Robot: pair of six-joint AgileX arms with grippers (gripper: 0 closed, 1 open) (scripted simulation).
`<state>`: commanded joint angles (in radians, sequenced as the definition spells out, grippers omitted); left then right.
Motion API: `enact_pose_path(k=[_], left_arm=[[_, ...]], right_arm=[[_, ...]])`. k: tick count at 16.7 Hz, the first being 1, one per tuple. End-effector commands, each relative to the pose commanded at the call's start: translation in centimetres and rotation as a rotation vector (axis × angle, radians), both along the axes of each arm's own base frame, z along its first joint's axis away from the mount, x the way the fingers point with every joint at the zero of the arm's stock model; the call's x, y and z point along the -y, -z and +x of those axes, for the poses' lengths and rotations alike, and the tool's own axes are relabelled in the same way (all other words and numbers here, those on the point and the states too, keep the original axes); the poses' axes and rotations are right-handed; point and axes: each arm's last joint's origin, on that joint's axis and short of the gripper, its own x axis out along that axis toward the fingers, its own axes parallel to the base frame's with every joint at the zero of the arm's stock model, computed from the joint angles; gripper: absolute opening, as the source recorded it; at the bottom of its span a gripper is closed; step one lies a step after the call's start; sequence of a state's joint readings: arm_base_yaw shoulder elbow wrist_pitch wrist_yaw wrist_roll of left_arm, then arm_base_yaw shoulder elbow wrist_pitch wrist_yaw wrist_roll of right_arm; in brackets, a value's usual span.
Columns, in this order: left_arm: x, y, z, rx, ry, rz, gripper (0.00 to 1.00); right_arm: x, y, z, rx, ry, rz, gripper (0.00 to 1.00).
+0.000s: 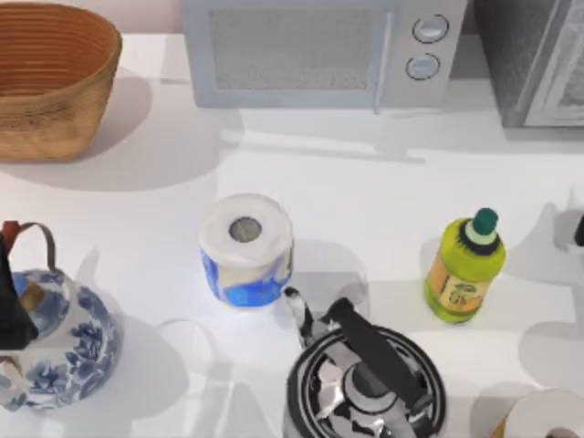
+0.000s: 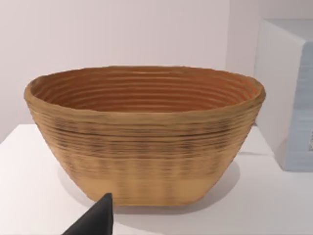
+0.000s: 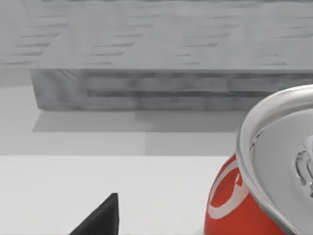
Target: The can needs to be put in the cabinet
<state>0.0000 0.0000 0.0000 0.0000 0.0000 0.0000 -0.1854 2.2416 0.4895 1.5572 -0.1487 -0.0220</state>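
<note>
A white surface (image 1: pixel 365 196) stretches below the grey cabinet (image 3: pixel 171 44). The right claw's finger (image 3: pixel 100 218) sits low just beside one red can (image 3: pixel 254 196), which stands before the cabinet; its grip, I cannot tell. The left arm (image 1: pixel 14 306) hovers near one basket (image 2: pixel 146 132).

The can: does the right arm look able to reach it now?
Probably yes. In the right wrist view the can stands upright close before the camera, with bare table beside it and the cabinet farther behind. Nothing appears to block it.

The can (image 3: pixel 254 196) and cabinet (image 1: pixel 534 59) are cut off by frame edges
</note>
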Motion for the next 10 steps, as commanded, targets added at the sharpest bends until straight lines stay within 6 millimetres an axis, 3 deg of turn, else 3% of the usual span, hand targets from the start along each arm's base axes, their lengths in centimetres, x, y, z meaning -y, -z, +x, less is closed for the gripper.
enact_pose_path(k=[10], left_arm=[[0.00, 0.00, 0.00, 0.000, 0.000, 0.000, 1.00]], right_arm=[[0.00, 0.00, 0.00, 0.000, 0.000, 0.000, 0.10]])
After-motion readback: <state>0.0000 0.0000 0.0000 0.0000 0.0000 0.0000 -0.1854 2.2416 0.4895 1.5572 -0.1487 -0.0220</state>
